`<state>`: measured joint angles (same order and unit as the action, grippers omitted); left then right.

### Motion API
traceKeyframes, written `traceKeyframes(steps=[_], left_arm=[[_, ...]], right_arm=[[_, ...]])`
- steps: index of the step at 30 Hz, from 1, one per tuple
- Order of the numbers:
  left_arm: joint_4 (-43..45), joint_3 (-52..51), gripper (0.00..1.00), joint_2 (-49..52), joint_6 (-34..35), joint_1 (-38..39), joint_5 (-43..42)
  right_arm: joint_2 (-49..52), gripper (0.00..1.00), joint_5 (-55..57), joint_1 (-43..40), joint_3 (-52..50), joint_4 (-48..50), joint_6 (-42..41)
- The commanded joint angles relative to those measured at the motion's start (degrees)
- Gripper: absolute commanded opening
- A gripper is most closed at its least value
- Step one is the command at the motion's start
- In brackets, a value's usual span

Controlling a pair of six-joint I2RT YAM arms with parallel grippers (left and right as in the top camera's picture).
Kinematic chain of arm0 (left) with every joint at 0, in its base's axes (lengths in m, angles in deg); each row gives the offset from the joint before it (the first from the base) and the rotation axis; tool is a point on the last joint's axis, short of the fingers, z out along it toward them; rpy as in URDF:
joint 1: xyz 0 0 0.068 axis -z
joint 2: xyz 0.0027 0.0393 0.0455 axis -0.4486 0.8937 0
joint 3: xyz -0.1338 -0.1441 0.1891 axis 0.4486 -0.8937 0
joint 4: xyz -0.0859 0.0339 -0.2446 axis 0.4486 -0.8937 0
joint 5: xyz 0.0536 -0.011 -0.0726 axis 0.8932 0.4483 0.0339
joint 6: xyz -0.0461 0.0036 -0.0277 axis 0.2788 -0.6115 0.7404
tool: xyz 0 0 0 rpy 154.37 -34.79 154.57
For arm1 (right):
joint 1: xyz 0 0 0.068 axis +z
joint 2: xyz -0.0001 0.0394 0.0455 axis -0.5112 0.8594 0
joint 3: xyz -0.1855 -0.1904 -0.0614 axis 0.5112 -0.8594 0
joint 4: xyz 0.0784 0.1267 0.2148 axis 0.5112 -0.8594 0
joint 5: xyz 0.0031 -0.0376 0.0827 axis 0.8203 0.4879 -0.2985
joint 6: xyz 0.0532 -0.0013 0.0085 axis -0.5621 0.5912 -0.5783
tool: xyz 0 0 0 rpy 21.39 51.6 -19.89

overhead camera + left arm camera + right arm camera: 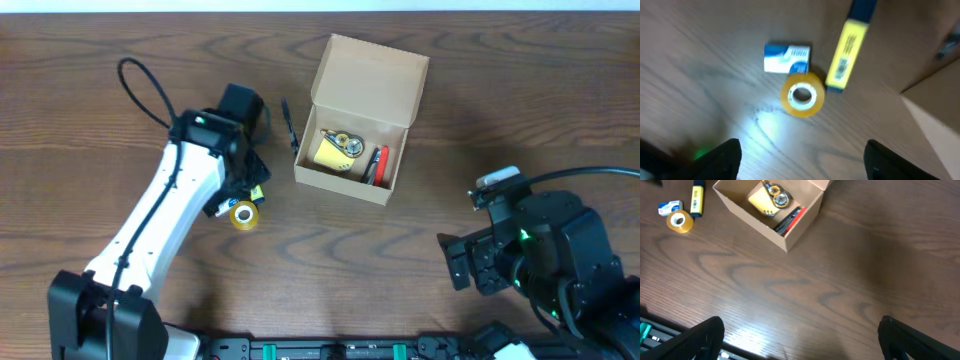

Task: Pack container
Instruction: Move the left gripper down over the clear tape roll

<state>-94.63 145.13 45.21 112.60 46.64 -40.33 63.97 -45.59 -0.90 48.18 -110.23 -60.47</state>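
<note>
Top-down overhead; both wrist views sharing tape

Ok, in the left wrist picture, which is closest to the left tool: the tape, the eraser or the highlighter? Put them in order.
1. Tape: in the middle, straight ahead of the open left tool.
2. Eraser, just past the tape on the left, and highlighter, on the right: too close to call.

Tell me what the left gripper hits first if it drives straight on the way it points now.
Most likely the roll of yellow tape: it lies ahead, centred between the fingers of the open left gripper. The blue-and-white packet and yellow marker lie beyond. The blurred view leaves depth uncertain.
</note>
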Motion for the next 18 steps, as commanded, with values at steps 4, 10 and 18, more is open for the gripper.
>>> traceKeyframes(steps=[4,10,18], left_arm=[[5.31,-8.07,0.80,-0.87,5.70,0.66,-2.16],[10.05,-13.99,0.80,-3.17,8.15,0.66,-2.86],[19.30,-20.90,0.80,-4.04,21.86,0.70,-1.31]], right_arm=[[0.00,0.99,0.37,-0.31,0.04,0.00,0.22],[0.00,0.99,0.37,-0.31,0.04,0.00,0.22],[0.00,0.99,0.37,-0.31,0.04,-0.02,0.22]])
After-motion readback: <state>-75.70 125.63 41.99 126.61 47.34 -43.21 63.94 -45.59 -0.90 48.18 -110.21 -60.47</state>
